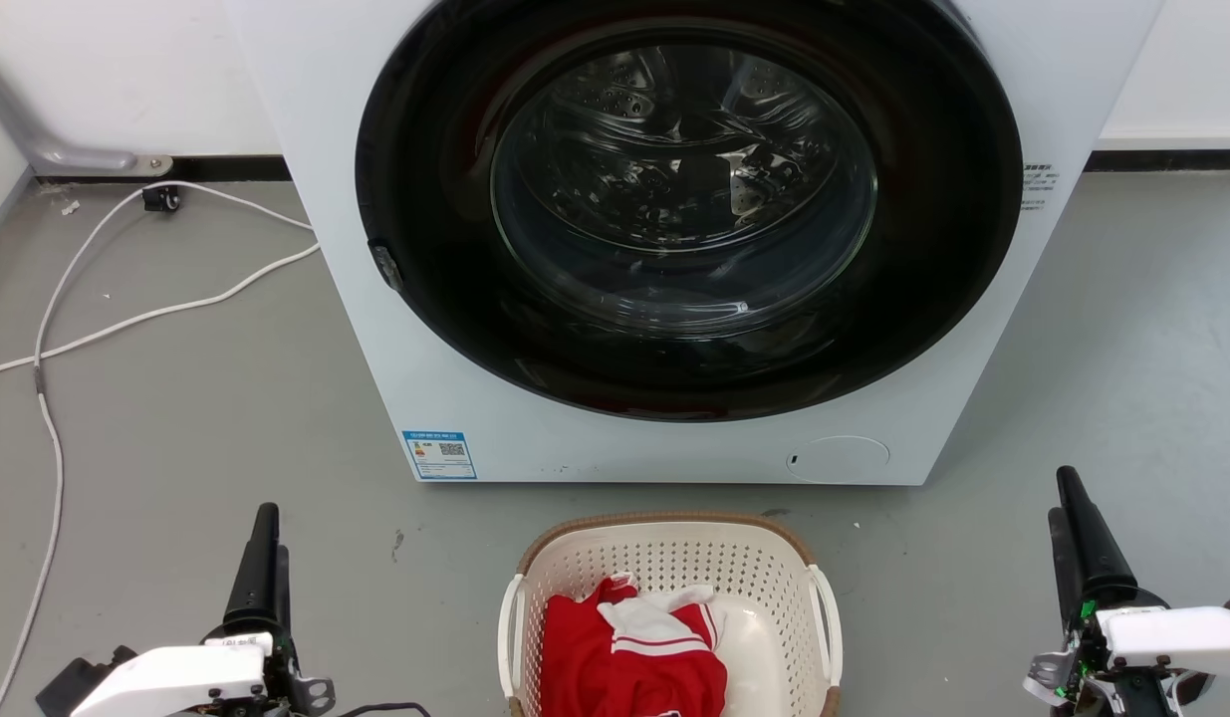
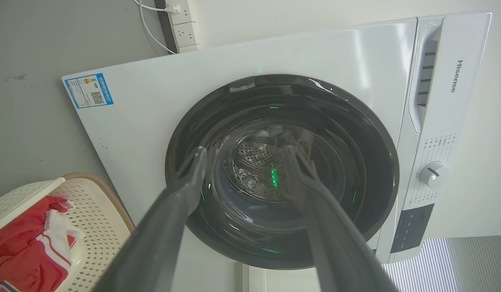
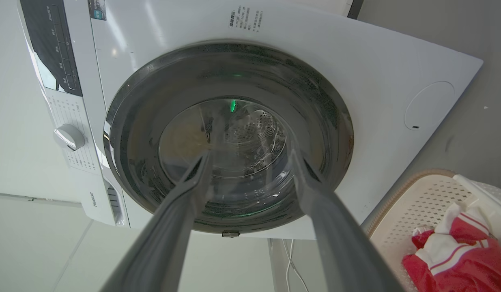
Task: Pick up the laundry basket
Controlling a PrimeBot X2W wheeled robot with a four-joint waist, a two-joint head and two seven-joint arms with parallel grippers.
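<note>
The laundry basket (image 1: 674, 563) stands on the grey floor just in front of the washing machine, at the bottom middle of the head view. It is cream-white with perforated walls, a brown woven rim and two white side handles (image 1: 830, 617). A red and white garment (image 1: 629, 652) lies inside it. My left gripper (image 1: 268, 523) is to the basket's left and my right gripper (image 1: 1065, 493) to its right, both well apart from it. In the wrist views the left gripper (image 2: 245, 151) and right gripper (image 3: 251, 152) are open and empty, pointing at the machine's door, with the basket (image 2: 92, 211) (image 3: 420, 202) at the edge.
The white washing machine (image 1: 535, 438) with its round dark glass door (image 1: 684, 199) shut rises right behind the basket. White cables (image 1: 47, 418) trail across the floor at the left. A power strip (image 2: 181, 24) sits by the wall. Bare floor lies on both sides of the basket.
</note>
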